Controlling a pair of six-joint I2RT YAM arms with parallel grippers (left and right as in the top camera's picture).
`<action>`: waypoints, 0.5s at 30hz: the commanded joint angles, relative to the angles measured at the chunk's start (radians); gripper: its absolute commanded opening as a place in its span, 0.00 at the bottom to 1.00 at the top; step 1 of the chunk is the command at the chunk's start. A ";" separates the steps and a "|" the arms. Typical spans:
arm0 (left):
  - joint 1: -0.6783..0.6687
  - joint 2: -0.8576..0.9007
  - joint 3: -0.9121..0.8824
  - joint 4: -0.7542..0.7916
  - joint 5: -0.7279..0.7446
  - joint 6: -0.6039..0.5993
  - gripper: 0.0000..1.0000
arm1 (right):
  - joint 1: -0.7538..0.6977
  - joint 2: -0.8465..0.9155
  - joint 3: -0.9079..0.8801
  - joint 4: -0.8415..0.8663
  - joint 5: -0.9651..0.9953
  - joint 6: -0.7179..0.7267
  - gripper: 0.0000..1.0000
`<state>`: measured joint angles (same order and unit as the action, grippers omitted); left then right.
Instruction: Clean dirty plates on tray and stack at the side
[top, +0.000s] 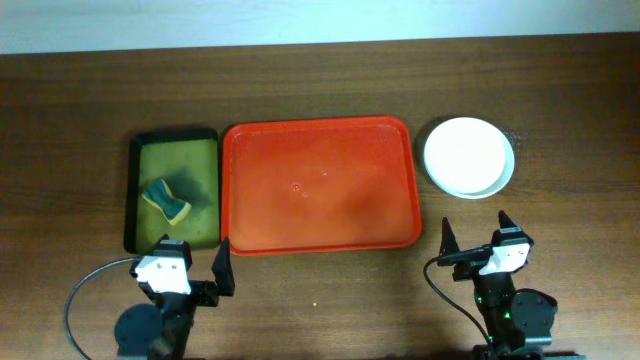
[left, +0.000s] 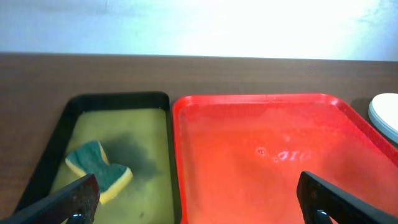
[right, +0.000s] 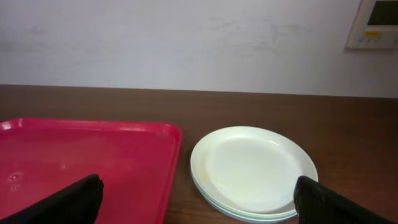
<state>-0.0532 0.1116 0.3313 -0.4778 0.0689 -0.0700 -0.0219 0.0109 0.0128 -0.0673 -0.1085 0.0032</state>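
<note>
Left gripper (left: 198, 180) and right gripper (top: 474, 222) jaws apart, empty; stacked plates (top: 468, 157) beside red tray (top: 320, 195), within the right gripper's likely sweep, could get knocked.

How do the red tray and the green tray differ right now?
Size: the red tray is clearly larger than the green tray.
Rim: the red tray's rim matches its floor, while the green tray's rim is black.
Contents: the green tray holds a sponge, while the red tray holds no plate or sponge.
Both are rectangular with rounded corners, lying side by side.
</note>
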 joint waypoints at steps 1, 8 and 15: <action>0.010 -0.040 -0.024 0.040 0.019 0.045 0.99 | -0.005 -0.007 -0.007 -0.004 0.008 0.002 0.99; 0.015 -0.107 -0.136 0.180 0.030 0.045 0.99 | -0.005 -0.007 -0.007 -0.004 0.008 0.002 0.99; 0.015 -0.107 -0.320 0.522 0.044 0.045 0.99 | -0.005 -0.007 -0.007 -0.004 0.008 0.002 0.99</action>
<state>-0.0433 0.0147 0.0822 -0.0387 0.0986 -0.0441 -0.0219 0.0109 0.0128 -0.0673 -0.1085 0.0032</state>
